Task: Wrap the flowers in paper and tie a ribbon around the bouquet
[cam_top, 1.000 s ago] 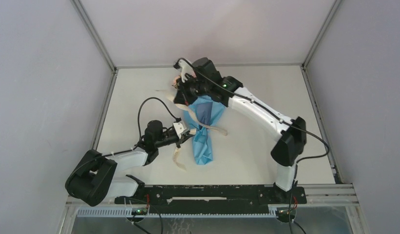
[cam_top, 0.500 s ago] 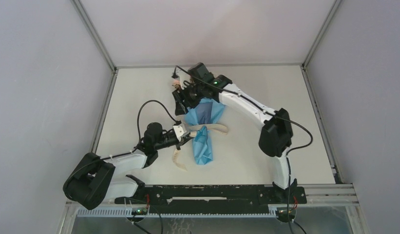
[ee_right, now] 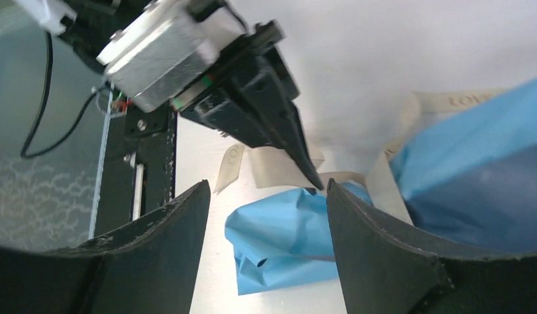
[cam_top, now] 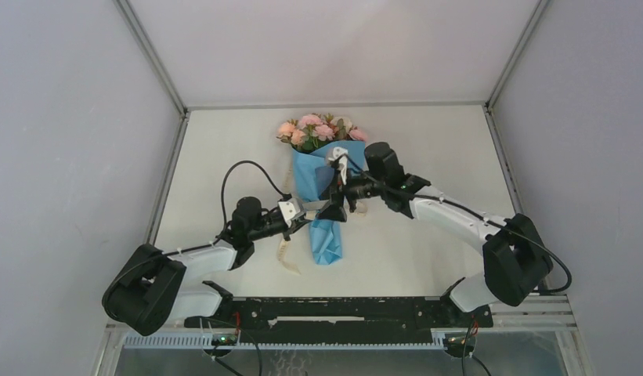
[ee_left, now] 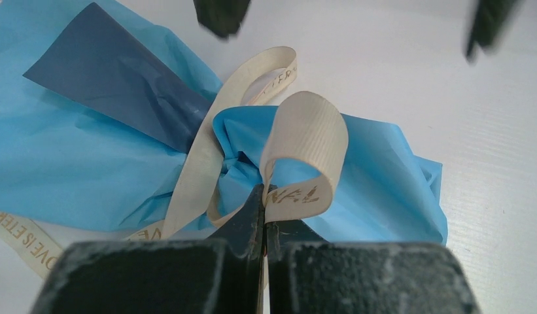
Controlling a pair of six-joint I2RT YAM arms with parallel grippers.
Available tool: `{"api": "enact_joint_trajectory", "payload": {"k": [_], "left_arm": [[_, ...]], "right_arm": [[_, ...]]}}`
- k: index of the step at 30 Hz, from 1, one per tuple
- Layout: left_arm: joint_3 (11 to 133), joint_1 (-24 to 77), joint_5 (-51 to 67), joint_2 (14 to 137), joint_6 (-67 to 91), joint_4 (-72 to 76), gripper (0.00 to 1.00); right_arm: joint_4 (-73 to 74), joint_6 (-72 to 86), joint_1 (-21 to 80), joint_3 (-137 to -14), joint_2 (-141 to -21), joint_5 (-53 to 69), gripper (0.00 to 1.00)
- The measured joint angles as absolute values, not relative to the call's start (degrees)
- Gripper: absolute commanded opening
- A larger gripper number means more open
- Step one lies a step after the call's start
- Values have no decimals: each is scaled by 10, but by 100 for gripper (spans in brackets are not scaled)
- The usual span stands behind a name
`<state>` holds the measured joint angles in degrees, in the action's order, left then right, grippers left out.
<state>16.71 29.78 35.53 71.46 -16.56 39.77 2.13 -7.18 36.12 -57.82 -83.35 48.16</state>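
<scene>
The bouquet (cam_top: 308, 174) lies on the counter (cam_top: 428, 141), just left of the middle. Its pink and cream flowers (cam_top: 318, 129) point to the far side, and the blue paper (cam_top: 326, 243) narrows toward the near edge. The cream ribbon (ee_left: 305, 140) crosses the pinched waist of the paper, with loose tails trailing near and left. The left hand (ee_left: 264, 196) is clamped together on a curled loop of ribbon at the left side of the waist. The right hand (ee_right: 269, 216) is over the waist from the right, its fingers (ee_right: 357, 242) spread apart and holding nothing.
</scene>
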Motion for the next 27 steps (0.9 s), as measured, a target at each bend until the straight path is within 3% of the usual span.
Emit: {"api": "enact_joint_trajectory", "payload": {"k": [9,15,17,20,21,22,23,24,27], "left_arm": [[168,298,351,720,-170,396,0],[168,298,350,726,-170,393,0],[168,298,350,728,-170,392,0],[168,298,351,730,-171,390,0],[168,298,351,731,-171,388,0],[168,298,351,732,-171,387,0],[169,298,351,732,-171,386,2],[170,298,352,732,-172,384,11],[181,298,357,731,-188,362,44]], "right_arm": [[-23,-139,392,-570,-884,479,73],[-17,-161,405,-580,-924,477,65],[-12,-165,411,-583,-930,478,52],[-7,-170,414,-587,-933,482,8],[-7,-165,415,-588,-933,485,0],[-7,-167,415,-588,-933,487,0],[-6,-165,416,-589,-933,488,0],[-5,-164,416,-590,-933,488,0],[-2,-162,413,-590,-933,486,0]]}}
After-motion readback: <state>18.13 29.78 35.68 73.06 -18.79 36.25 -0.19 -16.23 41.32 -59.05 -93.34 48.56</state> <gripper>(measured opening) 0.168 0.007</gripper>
